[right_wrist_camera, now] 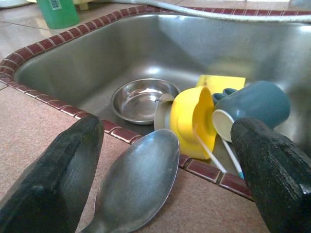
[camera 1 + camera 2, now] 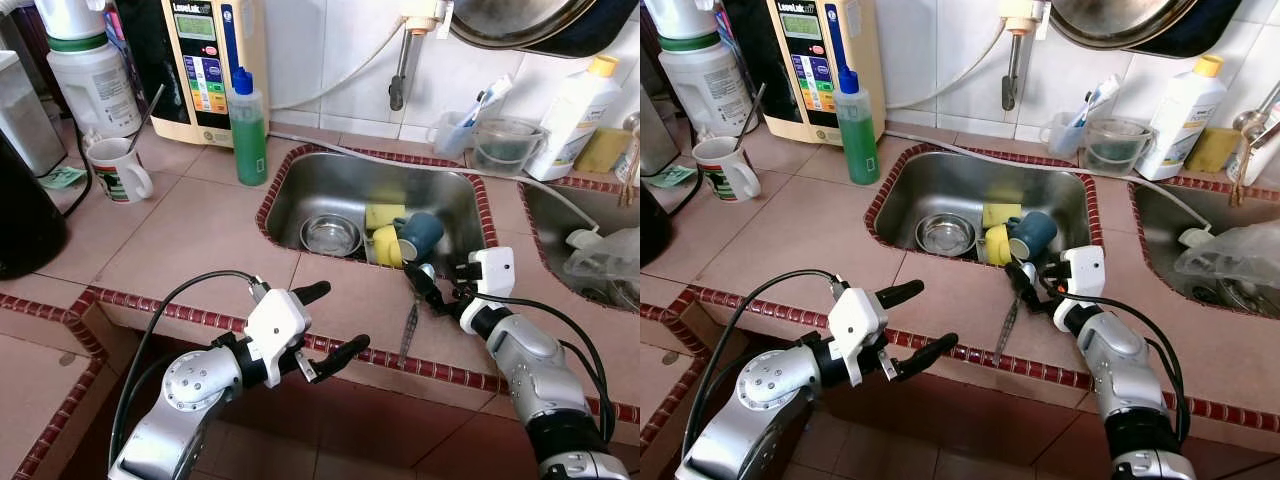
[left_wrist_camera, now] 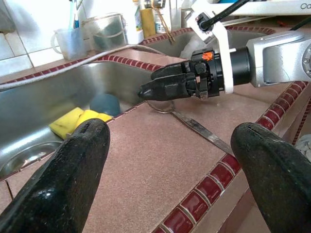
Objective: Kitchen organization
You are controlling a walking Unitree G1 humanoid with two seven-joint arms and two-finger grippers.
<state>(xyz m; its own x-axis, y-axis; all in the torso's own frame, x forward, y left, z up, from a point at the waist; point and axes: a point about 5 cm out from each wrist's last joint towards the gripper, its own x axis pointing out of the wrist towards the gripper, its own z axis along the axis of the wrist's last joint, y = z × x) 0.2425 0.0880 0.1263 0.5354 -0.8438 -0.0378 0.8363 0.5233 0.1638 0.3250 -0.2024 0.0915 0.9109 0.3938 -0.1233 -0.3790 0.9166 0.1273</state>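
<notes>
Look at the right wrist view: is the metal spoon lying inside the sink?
No, the spoon lies on the tiled counter beside the sink, between the open fingers of the right gripper.

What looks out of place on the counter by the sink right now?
A metal spoon lies loose on the counter tiles, bowl at the sink's front rim, handle toward the counter edge. The right pincer sits open over its bowl. In the sink, a blue mug lies tipped on its side.
</notes>
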